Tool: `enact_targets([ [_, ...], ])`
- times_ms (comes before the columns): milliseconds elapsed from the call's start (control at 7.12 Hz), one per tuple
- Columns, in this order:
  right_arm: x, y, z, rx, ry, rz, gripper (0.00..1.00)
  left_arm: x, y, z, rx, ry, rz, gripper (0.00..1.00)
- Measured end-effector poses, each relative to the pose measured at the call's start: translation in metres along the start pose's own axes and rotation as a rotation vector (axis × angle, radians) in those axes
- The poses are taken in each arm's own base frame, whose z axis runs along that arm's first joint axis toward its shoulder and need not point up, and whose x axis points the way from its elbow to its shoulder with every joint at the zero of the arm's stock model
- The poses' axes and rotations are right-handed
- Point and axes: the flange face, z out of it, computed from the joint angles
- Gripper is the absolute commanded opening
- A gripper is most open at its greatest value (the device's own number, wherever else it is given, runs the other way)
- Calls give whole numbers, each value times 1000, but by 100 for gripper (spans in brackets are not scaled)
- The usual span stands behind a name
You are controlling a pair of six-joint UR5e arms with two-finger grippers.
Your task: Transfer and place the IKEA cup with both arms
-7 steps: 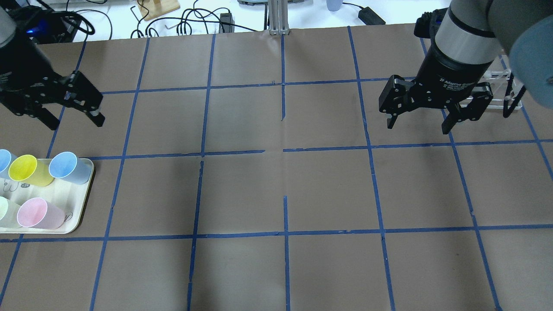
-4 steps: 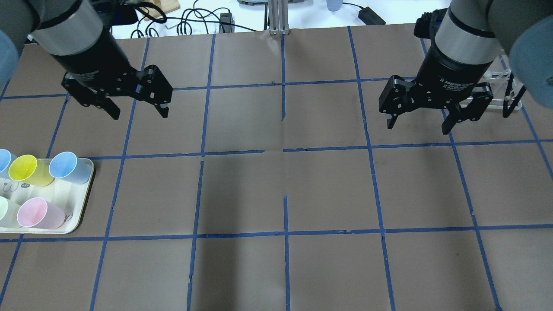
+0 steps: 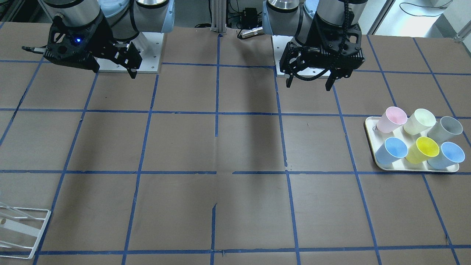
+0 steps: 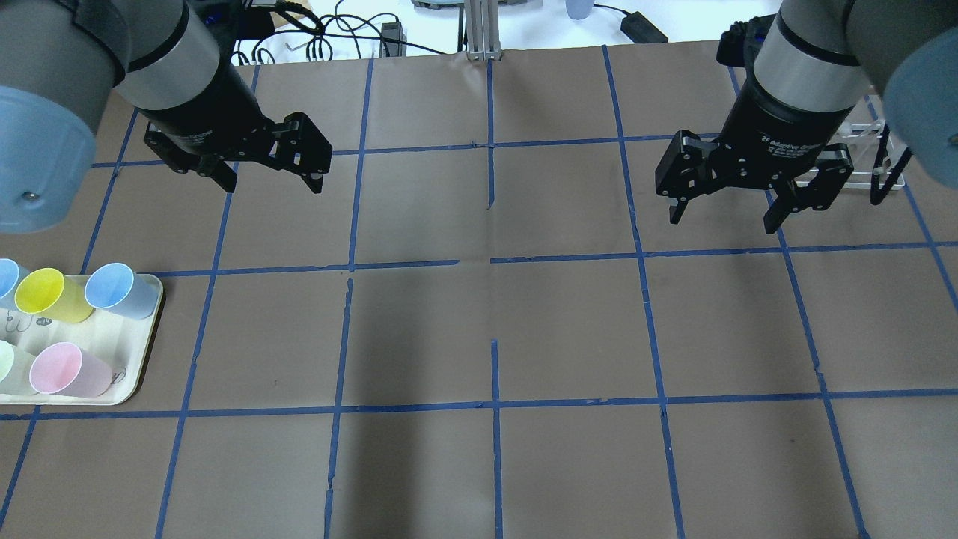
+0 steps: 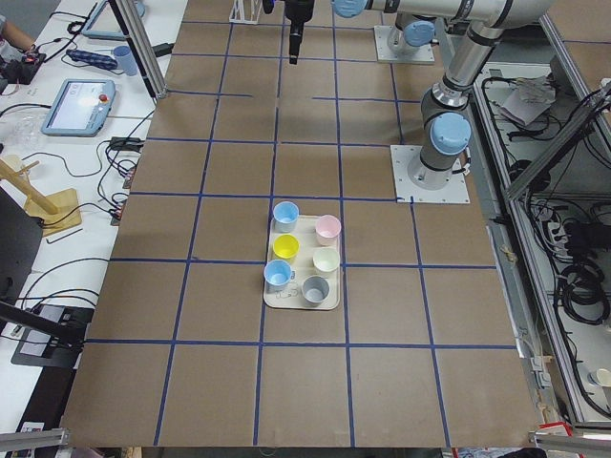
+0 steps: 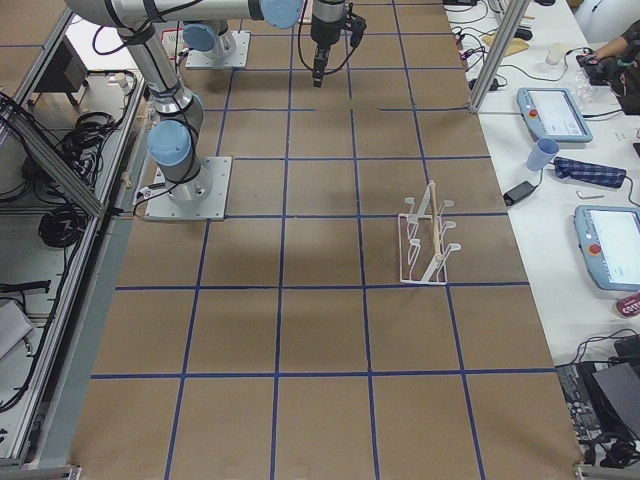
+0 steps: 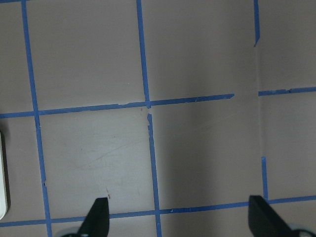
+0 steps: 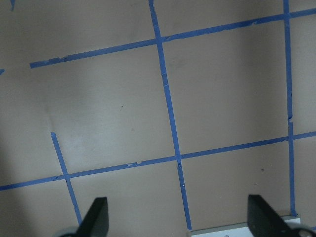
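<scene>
Two near-identical pale light-blue cups stand on a cream tray (image 4: 146, 352): one (image 4: 112, 289) at its corner nearest the table's middle, also in the front view (image 3: 393, 150), and one (image 4: 4, 278) at the overhead view's left edge, also in the front view (image 3: 449, 154). I cannot tell which is the IKEA cup. My left gripper (image 4: 273, 183) is open and empty, high over the table, beyond and right of the tray. My right gripper (image 4: 722, 221) is open and empty on the far right. Both wrist views show bare brown table between open fingers (image 7: 98, 217) (image 8: 98, 215).
Yellow (image 4: 46, 293), pink (image 4: 63, 370), pale green (image 3: 421, 120) and grey (image 3: 447, 128) cups share the tray. A white wire rack (image 4: 876, 157) stands behind the right gripper, also in the right view (image 6: 425, 245). Blue tape lines grid the brown table. Cables lie beyond the far edge.
My left arm has swung right from the view's left edge to a spot over the table beyond the tray, gripper still open. The right arm and the cups have not moved.
</scene>
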Motion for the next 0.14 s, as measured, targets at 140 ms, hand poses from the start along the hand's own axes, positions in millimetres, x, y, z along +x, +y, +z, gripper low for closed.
enact_targets([
  [140, 1, 0, -1, 2, 3, 1, 100, -1, 0, 0, -1, 0, -3, 100],
])
